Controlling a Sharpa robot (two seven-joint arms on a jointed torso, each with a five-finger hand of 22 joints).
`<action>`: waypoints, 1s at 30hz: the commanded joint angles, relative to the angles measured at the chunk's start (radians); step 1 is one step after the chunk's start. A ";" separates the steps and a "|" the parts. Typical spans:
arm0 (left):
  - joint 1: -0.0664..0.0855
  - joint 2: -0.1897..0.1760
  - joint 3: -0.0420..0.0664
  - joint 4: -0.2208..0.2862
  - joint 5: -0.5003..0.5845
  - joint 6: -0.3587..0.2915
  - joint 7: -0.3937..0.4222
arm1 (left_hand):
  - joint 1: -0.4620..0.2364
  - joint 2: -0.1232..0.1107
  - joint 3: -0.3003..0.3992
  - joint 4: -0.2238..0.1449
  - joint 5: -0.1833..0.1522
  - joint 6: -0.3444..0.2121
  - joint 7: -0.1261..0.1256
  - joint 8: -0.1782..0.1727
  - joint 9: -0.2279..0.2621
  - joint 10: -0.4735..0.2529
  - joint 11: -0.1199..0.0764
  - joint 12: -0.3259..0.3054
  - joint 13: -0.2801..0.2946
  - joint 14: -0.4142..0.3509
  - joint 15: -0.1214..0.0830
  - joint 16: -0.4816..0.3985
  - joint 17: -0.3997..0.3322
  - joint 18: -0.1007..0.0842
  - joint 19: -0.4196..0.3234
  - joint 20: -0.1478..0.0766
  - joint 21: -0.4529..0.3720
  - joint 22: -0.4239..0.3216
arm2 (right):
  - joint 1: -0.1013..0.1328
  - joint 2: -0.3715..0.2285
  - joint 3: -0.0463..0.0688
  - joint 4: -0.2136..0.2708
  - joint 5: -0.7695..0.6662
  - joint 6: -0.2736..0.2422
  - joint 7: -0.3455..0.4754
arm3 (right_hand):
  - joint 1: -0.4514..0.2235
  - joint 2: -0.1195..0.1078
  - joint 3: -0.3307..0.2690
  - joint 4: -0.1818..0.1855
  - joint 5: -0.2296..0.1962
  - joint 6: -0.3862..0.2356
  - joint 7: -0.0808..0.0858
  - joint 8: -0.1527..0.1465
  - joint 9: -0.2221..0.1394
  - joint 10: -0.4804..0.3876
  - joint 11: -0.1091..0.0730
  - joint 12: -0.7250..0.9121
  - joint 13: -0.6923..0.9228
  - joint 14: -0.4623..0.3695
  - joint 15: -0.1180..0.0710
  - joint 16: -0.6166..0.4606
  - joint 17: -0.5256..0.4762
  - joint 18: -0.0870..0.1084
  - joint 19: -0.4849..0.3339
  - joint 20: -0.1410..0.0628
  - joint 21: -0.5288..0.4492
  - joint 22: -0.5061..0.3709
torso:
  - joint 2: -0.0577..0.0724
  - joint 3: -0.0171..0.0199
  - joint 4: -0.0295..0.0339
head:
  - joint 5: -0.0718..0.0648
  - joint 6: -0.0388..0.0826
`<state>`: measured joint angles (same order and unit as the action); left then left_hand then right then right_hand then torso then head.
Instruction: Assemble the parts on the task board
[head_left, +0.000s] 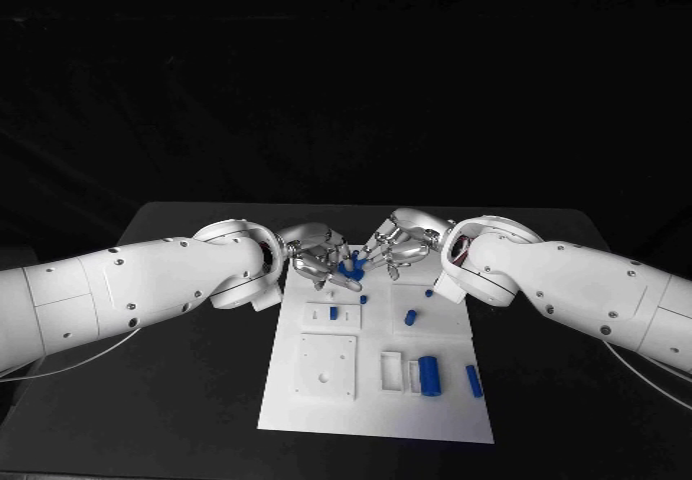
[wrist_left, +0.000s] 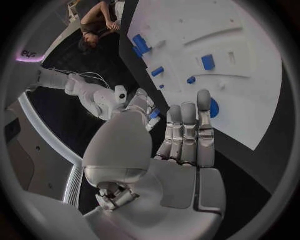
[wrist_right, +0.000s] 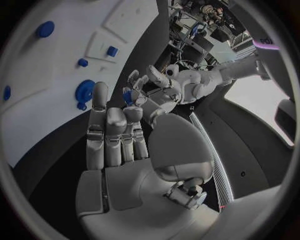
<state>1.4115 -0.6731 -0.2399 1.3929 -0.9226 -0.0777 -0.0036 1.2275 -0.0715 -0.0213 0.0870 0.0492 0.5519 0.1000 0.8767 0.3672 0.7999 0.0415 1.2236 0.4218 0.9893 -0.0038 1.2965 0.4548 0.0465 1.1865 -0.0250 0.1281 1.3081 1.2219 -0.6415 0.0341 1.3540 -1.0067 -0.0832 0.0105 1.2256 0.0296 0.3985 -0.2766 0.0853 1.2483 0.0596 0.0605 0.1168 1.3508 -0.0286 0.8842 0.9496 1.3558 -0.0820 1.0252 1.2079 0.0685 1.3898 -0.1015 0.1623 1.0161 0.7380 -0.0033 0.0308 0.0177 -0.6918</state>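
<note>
Head view had both hands meeting over the far edge of the task board, left hand partly open and right hand pinching a blue part between its fingers. I'd keep it square and move slowly. Six or so loose blue parts counted. Left wrist view: fingers straight, side by side. Right wrist view: same.

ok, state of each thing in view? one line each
left hand: over the board's far end, partly open near a blue part
right hand: close beside it, fingers at the same part
blue part: between both hands
task board: flat on table
large cylinder: lying on board
</note>
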 joint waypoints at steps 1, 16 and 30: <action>-0.001 0.001 0.001 0.002 0.011 -0.003 0.039 | -0.009 0.033 -0.013 -0.011 0.000 0.012 0.003 -0.034 -0.015 -0.011 0.004 -0.011 -0.009 -0.009 0.003 0.001 -0.005 0.005 0.005 0.003 -0.010 0.011 | 0.000 0.001 0.001 0.000 0.028 0.017 0.000 | -0.001 0.012 0.004 0.001 0.005 0.007 -0.003 0.004 0.016 -0.007 0.000 -0.004 0.001 -0.004 0.000 -0.001 -0.001 0.002 -0.004 0.002 -0.007 0.001 | 0.000 0.0003 0.0000 | 0.001 0.001; -0.003 0.006 0.001 0.006 0.040 -0.010 0.057 | 0.001 0.120 -0.075 -0.082 0.000 0.047 0.019 -0.131 -0.052 -0.010 0.018 -0.037 -0.038 -0.012 0.012 0.002 -0.022 0.014 0.017 0.012 -0.042 0.015 | -0.001 0.006 0.001 0.000 0.030 0.017 0.001 | 0.000 0.013 0.003 0.001 0.005 0.006 -0.002 0.003 0.016 -0.008 0.000 -0.003 0.002 -0.005 0.000 -0.001 -0.002 0.002 -0.004 0.002 -0.008 0.001 | 0.000 0.0000 -0.0005 | 0.002 0.003; -0.003 0.002 0.001 0.010 0.170 0.033 0.066 | 0.017 0.146 -0.074 -0.107 0.002 0.056 0.023 -0.141 -0.065 -0.007 0.022 -0.055 -0.048 -0.018 0.015 0.002 -0.027 0.014 0.016 0.015 -0.053 0.016 | -0.003 0.010 0.001 0.003 -0.059 -0.011 0.021 | 0.000 0.015 0.000 0.001 0.007 0.005 -0.002 0.003 0.016 -0.008 0.000 -0.002 0.002 -0.004 0.000 0.001 -0.001 0.002 -0.003 0.003 -0.008 0.003 | 0.001 0.0012 -0.0005 | -0.002 0.004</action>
<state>1.4084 -0.6723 -0.2404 1.3990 -0.8291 -0.0750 0.0378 1.2431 0.0648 -0.0952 -0.0147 0.0492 0.6018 0.1250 0.7385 0.3032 0.7934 0.0558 1.1703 0.3742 0.9752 0.0073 1.2965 0.4287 0.0463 1.1973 -0.0142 0.0822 1.3076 1.2207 -0.6327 0.0352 1.3556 -1.0148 -0.0798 0.0169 1.2238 0.0323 0.3961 -0.2791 0.0892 1.2483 0.0560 0.0608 0.1168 1.3508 -0.0285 0.8842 0.9510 1.3558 -0.0819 1.0252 1.2079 0.0685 1.3898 -0.1015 0.1583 1.0177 0.7382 -0.0021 0.0303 0.0170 -0.6874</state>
